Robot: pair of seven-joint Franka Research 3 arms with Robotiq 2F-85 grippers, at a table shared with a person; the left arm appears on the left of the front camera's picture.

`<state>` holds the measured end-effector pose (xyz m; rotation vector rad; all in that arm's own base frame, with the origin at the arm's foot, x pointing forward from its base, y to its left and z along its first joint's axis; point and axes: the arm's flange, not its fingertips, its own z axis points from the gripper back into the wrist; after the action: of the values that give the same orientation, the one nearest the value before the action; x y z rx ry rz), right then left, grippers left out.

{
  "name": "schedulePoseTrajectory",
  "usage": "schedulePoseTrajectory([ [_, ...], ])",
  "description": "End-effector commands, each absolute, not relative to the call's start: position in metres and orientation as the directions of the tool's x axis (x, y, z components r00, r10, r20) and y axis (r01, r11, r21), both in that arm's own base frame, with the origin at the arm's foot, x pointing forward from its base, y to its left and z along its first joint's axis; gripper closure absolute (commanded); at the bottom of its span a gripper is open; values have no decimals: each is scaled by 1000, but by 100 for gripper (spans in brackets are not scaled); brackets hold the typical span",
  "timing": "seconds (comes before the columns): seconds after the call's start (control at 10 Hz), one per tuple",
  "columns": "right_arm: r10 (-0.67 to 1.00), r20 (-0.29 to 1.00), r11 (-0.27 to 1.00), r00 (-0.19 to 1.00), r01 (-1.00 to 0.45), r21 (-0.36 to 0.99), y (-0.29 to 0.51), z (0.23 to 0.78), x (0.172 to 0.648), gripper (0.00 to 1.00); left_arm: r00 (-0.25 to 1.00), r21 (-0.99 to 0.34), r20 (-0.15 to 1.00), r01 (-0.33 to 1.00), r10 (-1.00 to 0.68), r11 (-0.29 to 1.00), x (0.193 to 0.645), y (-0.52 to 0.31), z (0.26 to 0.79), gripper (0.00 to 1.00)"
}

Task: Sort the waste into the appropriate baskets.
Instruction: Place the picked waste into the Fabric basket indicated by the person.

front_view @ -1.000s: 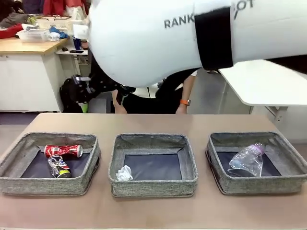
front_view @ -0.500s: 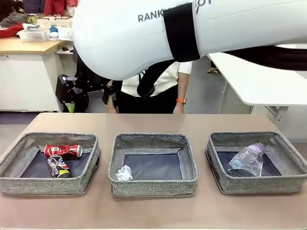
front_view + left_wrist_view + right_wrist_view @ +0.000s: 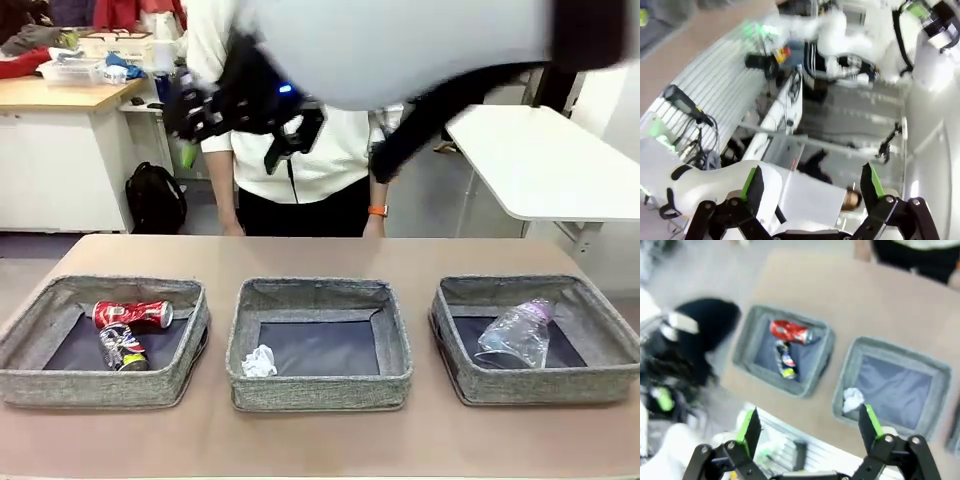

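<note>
On the brown worktop (image 3: pixel 320 440) three grey woven baskets stood in a row, apart from one another. The left basket (image 3: pixel 40 385) held the red can (image 3: pixel 132 314) lying on its side toward the far wall, with the dark can (image 3: pixel 122 347) just in front of it, angled and close enough that touching could not be ruled out. The middle basket (image 3: pixel 320 392) held the white paper wad (image 3: pixel 259 362) in its near left corner, against the wall. The right basket (image 3: pixel 600 385) held one clear plastic bottle (image 3: pixel 515 334), lying tilted with its cap end toward the far right. A person in a white top (image 3: pixel 300 150) stood at the far side of the worktop. A blurred white arm crossed the top of the front view, and a dark hand (image 3: pixel 235 105) hung high over the far edge, too smeared to read there. In the right wrist view the right hand (image 3: pixel 810 425) had its green-padded fingers (image 3: pixel 748 427) spread wide apart with nothing between them, looking down on the left and middle baskets. In the left wrist view the left hand (image 3: pixel 812 182) was likewise spread wide and held nothing, pointing away from the worktop toward the room.
</note>
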<state>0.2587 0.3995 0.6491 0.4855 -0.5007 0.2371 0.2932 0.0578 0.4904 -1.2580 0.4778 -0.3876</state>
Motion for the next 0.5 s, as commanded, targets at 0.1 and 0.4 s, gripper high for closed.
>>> schedulePoseTrajectory([
  [0.1, -114, 465, 691, 878, -266, 673, 278, 616, 219, 0, 691, -983, -110, 31, -715, 181, 298, 64, 519, 0],
  [0.4, -111, 260, 520, 959, -167, 838, 154, 583, 242, 0, 734, -990, -79, 24, -674, 141, 263, 46, 497, 0],
])
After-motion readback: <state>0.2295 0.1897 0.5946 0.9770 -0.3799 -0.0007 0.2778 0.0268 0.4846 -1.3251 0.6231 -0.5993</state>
